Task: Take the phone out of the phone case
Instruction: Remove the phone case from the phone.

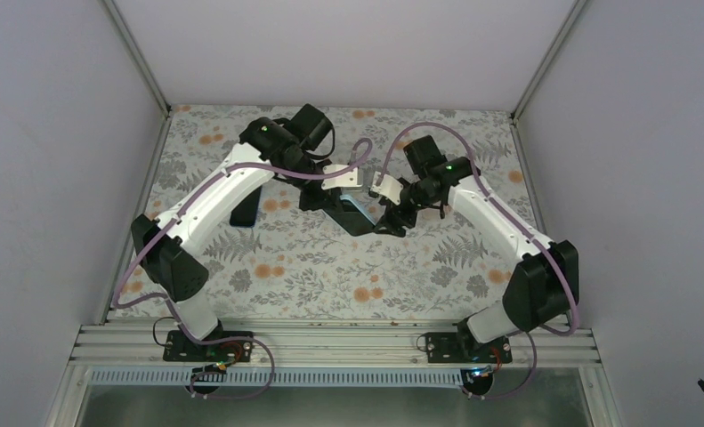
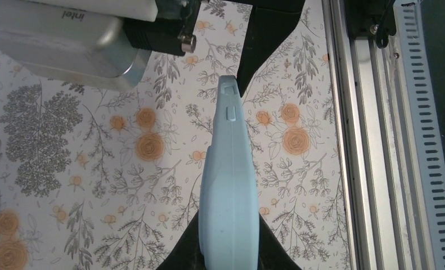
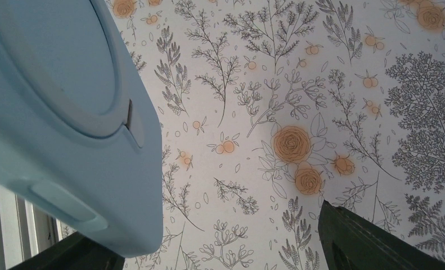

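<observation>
— left hand (image 2: 228, 241), what is it doing now?
— it is holding the phone case (image 2: 228, 169). its two black fingers (image 2: 183, 260) are pressing the light blue case from both sides, near one end. the case is standing on its edge above the table (image 1: 330, 267), not touching it.
— and the right hand (image 3: 208, 247)?
— it is standing wide. one finger (image 3: 85, 256) is sitting under the corner of the case, just beside it or touching it, i cannot tell which. the other finger (image 3: 366, 242) is hanging well apart from the case, over the flower pattern.
— where is the phone?
— i cannot tell if it is sitting inside the case. in the top view both hands are meeting over the middle of the table, with the case between them. a dark flat thing (image 1: 246, 211) is lying on the table just beside the left arm, but it is too small to say what it is.
</observation>
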You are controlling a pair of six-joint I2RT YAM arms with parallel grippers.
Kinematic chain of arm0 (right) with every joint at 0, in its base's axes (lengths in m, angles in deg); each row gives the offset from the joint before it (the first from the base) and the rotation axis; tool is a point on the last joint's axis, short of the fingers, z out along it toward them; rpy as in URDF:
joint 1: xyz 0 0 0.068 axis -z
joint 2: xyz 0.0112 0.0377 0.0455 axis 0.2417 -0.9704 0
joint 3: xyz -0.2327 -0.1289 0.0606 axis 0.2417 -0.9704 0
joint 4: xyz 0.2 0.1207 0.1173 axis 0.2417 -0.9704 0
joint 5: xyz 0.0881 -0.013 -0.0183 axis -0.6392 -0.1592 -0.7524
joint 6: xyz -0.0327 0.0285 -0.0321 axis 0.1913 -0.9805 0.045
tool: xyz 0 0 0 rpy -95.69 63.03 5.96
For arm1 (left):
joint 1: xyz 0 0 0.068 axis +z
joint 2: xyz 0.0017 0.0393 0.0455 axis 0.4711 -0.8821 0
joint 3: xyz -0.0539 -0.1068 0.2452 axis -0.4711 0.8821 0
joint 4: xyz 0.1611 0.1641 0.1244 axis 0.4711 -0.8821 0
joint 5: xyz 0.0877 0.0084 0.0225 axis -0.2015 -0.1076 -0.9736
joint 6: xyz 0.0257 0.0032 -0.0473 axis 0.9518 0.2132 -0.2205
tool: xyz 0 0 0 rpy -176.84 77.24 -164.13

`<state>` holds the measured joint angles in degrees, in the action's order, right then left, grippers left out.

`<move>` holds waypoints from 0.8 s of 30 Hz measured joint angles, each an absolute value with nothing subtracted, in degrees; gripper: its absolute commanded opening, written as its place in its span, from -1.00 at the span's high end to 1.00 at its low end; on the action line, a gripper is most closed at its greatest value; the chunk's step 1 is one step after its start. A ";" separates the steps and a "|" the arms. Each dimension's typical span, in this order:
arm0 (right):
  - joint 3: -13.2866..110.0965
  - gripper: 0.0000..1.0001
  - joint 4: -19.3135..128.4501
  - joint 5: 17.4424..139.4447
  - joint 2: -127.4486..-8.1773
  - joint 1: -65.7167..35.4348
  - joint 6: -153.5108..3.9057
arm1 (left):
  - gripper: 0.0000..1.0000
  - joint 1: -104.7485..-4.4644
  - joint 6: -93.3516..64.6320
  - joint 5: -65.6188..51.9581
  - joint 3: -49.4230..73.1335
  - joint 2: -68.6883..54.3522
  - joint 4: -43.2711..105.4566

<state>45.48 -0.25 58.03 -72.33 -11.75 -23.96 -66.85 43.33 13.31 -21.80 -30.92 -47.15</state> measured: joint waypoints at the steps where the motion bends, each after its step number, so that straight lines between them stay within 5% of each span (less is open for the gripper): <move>1: 45.48 -0.71 -0.25 57.70 -72.49 -11.42 -23.78 | 0.95 -66.85 43.33 13.31 -21.80 -30.76 -47.15; 24: 47.45 -0.61 -2.57 52.59 -78.87 -7.40 -20.48 | 0.95 -68.33 42.98 10.03 -22.56 -30.35 -46.49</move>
<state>47.45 -2.57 52.59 -78.87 -7.40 -20.48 -68.33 42.98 10.03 -22.56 -30.35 -46.49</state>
